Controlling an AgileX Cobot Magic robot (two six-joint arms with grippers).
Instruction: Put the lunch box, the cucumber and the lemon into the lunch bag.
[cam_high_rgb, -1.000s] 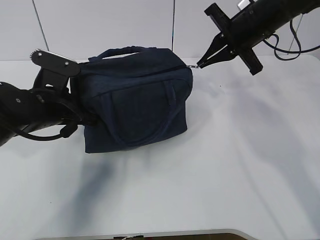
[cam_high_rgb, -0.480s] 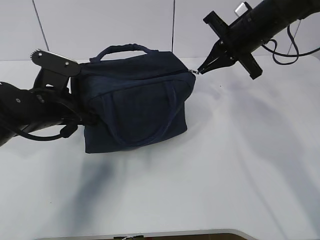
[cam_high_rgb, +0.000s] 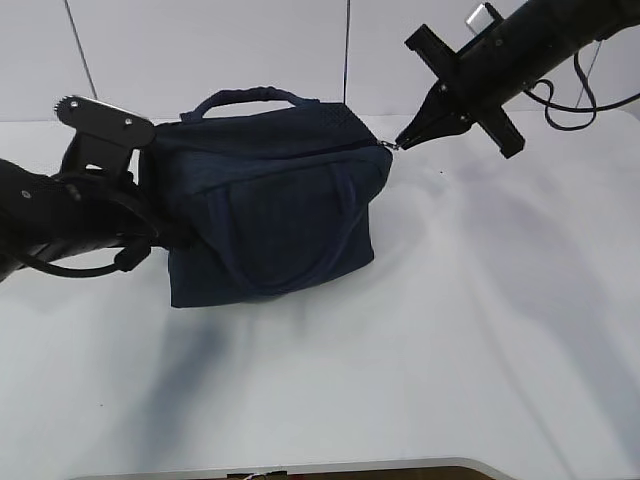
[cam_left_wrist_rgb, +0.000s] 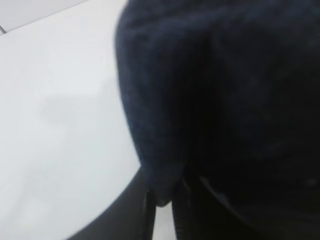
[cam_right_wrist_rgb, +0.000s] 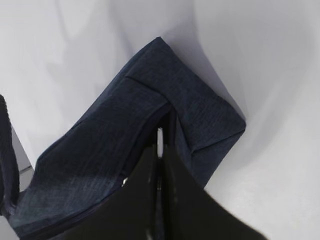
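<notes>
The navy lunch bag (cam_high_rgb: 270, 210) stands on the white table, left of centre, with one loop handle (cam_high_rgb: 255, 96) raised. My right gripper (cam_high_rgb: 402, 140) is at the bag's upper right corner, shut on the silver zipper pull (cam_high_rgb: 394, 146). In the right wrist view the pull (cam_right_wrist_rgb: 160, 139) shows as a thin bright strip between the right gripper's (cam_right_wrist_rgb: 160, 150) tips, against the bag (cam_right_wrist_rgb: 100, 150). My left gripper (cam_left_wrist_rgb: 162, 212) is at the bag's left end, its jaws slightly parted around a fold of the bag's fabric (cam_left_wrist_rgb: 162, 185). The lunch box, cucumber and lemon are out of view.
The white table (cam_high_rgb: 480, 330) stretches to the right and front of the bag, with its front edge (cam_high_rgb: 300, 468) at the bottom. A grey wall (cam_high_rgb: 200, 50) stands behind. A cable (cam_high_rgb: 585, 100) hangs from the right arm.
The left gripper's fingers have parted a little and that arm has risen slightly. The right gripper has lowered the zipper pull a bit, and the bag's far handle now stands higher.
</notes>
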